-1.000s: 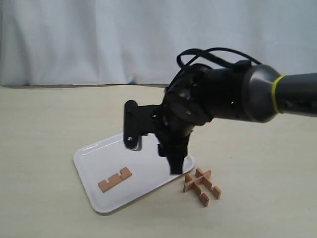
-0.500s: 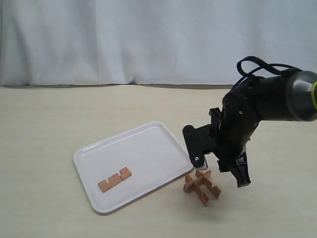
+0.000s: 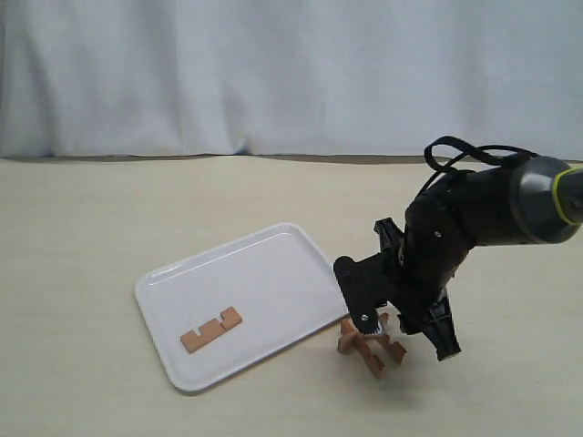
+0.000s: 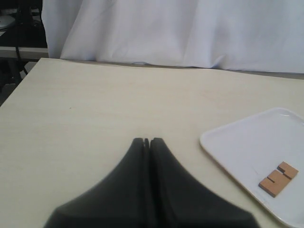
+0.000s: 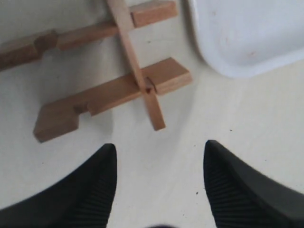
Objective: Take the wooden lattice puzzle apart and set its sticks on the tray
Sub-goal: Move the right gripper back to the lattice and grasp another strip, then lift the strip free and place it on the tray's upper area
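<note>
Your right gripper (image 5: 159,149) hangs with its jaws spread and empty, just above the puzzle (image 5: 128,71), and as far as you can see it touches nothing. Your left gripper (image 4: 147,142) is pressed closed on nothing, over bare table (image 4: 95,95) and well apart from the work. The puzzle sits on the table just beside a corner of the tray (image 3: 264,264), not on it. Three sticks (image 5: 109,97) are joined in it, one thin bar crossing two notched ones. A fourth stick (image 3: 210,329) lies flat on the tray. I judge one of four done and three to go. No brand, label or writing is readable anywhere.
</note>
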{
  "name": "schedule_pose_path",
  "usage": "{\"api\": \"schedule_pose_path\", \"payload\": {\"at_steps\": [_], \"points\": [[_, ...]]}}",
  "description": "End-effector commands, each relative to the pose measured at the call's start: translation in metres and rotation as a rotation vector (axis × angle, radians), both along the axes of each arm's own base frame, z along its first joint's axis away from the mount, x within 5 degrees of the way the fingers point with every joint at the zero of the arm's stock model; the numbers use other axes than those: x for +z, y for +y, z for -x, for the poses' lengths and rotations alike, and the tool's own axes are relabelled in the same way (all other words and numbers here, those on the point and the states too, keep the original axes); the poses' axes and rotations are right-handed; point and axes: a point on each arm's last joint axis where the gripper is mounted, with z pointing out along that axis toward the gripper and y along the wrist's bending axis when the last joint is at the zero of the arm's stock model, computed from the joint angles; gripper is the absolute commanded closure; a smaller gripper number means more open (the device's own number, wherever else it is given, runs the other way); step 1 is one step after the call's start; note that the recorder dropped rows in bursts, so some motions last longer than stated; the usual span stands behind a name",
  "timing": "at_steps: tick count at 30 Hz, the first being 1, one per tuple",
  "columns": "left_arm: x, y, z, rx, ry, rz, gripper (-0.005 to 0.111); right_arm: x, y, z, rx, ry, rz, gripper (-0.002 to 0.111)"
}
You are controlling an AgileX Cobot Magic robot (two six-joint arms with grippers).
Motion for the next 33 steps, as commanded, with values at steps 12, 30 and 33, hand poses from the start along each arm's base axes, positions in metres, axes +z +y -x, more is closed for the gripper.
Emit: {"api": "schedule_pose_path", "payload": {"at_steps": [12,30,33], "points": [[0.0,0.0,0.0,0.002,-0.009,0.008,0.107,-0.002,0.003,0.001,0.025,0.013,-0.039,0.056],[0.0,0.0,0.0,0.002,-0.009,0.008,0.107,-0.01,0.017,0.001,0.068,0.013,-0.05,0.101],[0.0,0.0,0.0,0.002,-0.009,0.008,0.107,-0.006,0.017,0.001,0.068,0.006,-0.051,0.101]]}}
